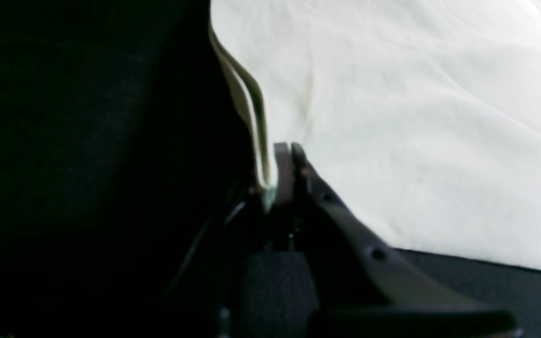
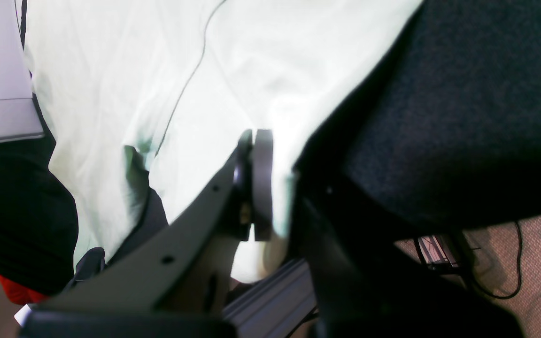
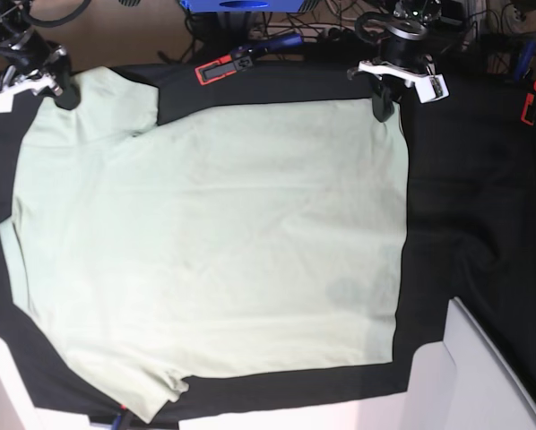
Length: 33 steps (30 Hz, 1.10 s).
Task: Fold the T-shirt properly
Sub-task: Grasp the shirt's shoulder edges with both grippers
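The shirt [image 3: 214, 242] is soft and floppy. Each pincer, left [image 1: 290, 149] and right [image 2: 254, 136], is clamped on a far corner, good holds.

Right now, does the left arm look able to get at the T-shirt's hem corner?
Probably yes: the left end effector already appears shut on the T-shirt at its edge, with nothing between them but the black table cloth alongside.

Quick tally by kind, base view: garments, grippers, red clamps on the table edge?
T-shirt: 1
Grippers: 2, the left gripper and the right gripper, each shut on a far corner of the shirt
Red clamps: 3, and
Total: 6
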Each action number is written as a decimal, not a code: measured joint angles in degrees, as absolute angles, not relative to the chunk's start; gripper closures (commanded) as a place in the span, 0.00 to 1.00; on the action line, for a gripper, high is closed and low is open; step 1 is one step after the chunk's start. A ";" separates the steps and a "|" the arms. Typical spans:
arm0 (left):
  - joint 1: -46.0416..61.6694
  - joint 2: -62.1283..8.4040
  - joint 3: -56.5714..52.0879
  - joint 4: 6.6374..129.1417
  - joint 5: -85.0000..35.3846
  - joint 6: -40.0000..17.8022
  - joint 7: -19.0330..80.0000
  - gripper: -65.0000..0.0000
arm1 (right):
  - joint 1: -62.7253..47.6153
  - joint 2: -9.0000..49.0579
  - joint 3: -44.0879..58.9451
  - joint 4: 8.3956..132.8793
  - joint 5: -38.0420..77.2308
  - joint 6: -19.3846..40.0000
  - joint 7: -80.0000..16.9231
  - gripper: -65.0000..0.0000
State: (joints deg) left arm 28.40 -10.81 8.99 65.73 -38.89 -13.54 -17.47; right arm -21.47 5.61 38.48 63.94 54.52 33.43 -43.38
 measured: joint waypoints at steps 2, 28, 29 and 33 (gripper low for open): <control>28.45 -10.79 8.99 65.78 -38.87 -13.54 -17.45 1.00 | -21.47 5.61 38.48 63.94 54.52 33.43 -43.38 1.00; 37.15 -11.75 1.26 73.54 -37.95 -13.54 -14.83 1.00 | -26.87 5.08 38.76 82.39 53.60 32.97 -54.94 1.00; 37.39 -11.77 1.21 74.19 -37.95 -13.52 -14.74 1.00 | -26.94 4.84 38.76 83.20 53.58 32.97 -55.07 1.00; 37.28 -11.79 1.15 76.90 -37.98 -13.41 -14.68 1.00 | -27.00 4.93 38.74 85.84 53.58 32.71 -55.16 1.00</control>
State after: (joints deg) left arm 37.28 -11.79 1.15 76.90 -37.98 -13.41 -14.68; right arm -27.00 4.93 38.74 85.84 53.58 32.71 -55.16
